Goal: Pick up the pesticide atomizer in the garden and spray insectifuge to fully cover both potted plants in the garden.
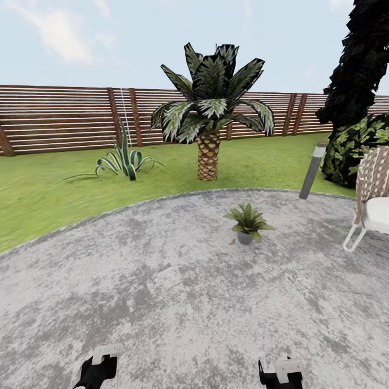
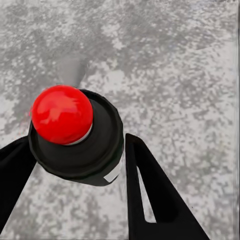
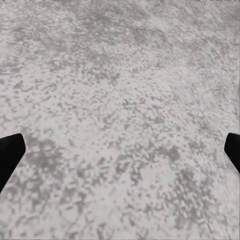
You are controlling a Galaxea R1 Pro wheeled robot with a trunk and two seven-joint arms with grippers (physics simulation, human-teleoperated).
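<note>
In the left wrist view, the pesticide atomizer is seen from above: a red top on a dark round body with a bit of white label. My left gripper is shut on it, one black finger on each side, over the grey paving. One potted plant, a small green rosette in a grey pot, stands on the round patio ahead and slightly right of me. Both grippers sit low at the near edge of the head view: the left gripper and the right gripper. The right gripper is open with nothing between its fingers.
A big palm and a striped agave grow on the lawn behind the patio. A grey lamp post leans at the patio's right edge. A white chair and dark bushes stand at the right, before the slat fence.
</note>
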